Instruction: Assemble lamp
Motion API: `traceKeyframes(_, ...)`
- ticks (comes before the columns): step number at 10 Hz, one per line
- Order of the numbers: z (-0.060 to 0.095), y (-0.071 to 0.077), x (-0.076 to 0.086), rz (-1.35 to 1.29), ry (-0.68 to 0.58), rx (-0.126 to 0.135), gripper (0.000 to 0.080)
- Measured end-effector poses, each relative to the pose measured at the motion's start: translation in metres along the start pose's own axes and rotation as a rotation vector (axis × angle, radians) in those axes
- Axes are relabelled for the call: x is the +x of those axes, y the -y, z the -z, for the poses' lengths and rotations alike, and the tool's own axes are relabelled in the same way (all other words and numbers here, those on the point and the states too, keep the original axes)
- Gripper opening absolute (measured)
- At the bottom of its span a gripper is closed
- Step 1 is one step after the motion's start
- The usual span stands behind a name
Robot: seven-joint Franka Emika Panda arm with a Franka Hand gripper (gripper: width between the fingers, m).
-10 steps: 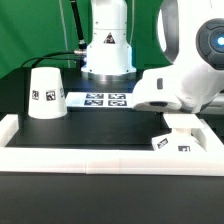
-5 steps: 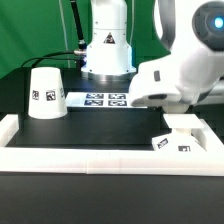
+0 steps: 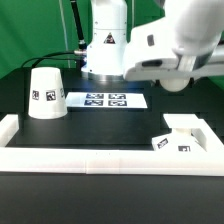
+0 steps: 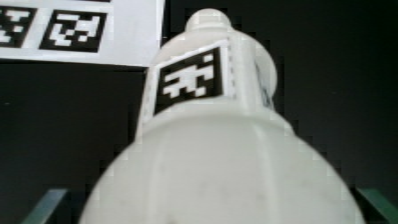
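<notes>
The white ball bulb fills the wrist view, neck pointing away, with a square tag on its neck. My gripper is shut on it; the fingertips show on either side of the bulb. In the exterior view the arm and hand hang high at the right, above the table, and the bulb can be made out there. The low square base block lies in the right corner against the rail, below the hand. The cone shade stands at the exterior view's left, far from the gripper.
The marker board lies flat at the middle back, also seen in the wrist view. A long white border rail runs along the front and up both sides. The robot's own base stands behind the board.
The arm has risen from just above the base block, leaving the base block fully uncovered.
</notes>
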State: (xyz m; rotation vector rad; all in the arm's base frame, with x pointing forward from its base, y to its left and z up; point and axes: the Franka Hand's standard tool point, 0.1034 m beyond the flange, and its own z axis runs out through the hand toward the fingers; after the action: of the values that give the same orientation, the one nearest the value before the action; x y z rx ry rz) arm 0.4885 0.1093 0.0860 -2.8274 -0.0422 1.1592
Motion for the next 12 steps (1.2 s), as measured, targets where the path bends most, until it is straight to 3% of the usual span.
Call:
traceKeyframes(2,0.000,0.000,0.001,0.000,-0.007,0.000,0.0578)
traceKeyframes(4,0.009,-0.002,0.018,0.021,-0.174,0.001,0.0579)
traceKeyframes(6,0.039,-0.003,0.008,0.036,-0.261,0.000,0.0579)
traceKeyframes(9,0.077,-0.006,0.007,0.056,-0.432,0.000,0.0579)
traceKeyframes(12,0.083,-0.007,0.015,0.053,-0.664,-0.005,0.0579)
